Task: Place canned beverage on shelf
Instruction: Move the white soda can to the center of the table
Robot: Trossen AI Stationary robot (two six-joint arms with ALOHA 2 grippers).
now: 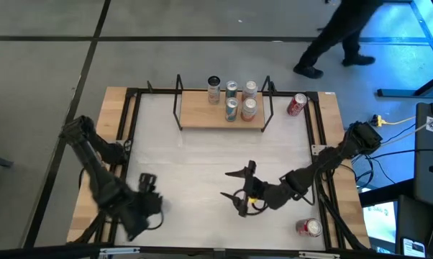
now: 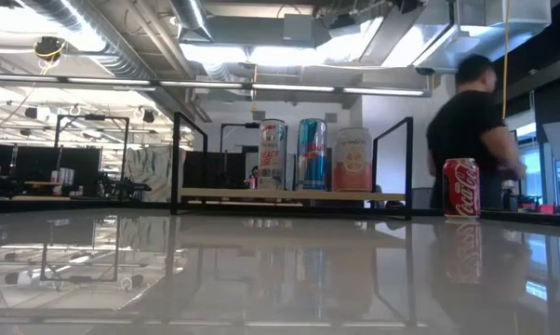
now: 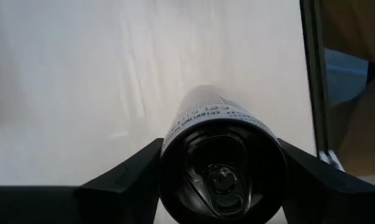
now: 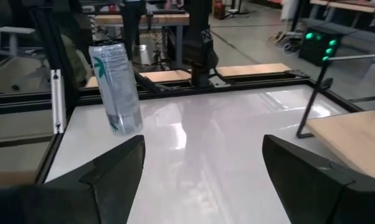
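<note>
Your left pincer (image 1: 146,188) is raised over the near-left part of the desk (image 1: 202,155), its fingers closed around a white can (image 3: 220,155) whose dark end faces the wrist camera; bare white surface lies beyond it, with the black frame rail (image 3: 313,74) close on one side. Your right pincer (image 1: 239,191) hovers over the middle of the desk with its fingers spread wide and nothing between them. In the right wrist view a tall silver can (image 4: 116,87) stands upright near the desk's rail, well clear of those fingers.

The shelf (image 1: 220,115) stands at the far edge, black rod uprights at both ends. Five upright cans (image 1: 232,99) are grouped toward its right half, leaving its left half bare wood. A red can (image 1: 296,105) stands on the desk just beside the shelf's right upright, and another red can (image 1: 309,227) stands near the desk's near-right corner, by the right arm. The stretch of desk between the pincers and the shelf carries nothing. A person (image 1: 346,32) walks on the floor beyond the far-right corner.
</note>
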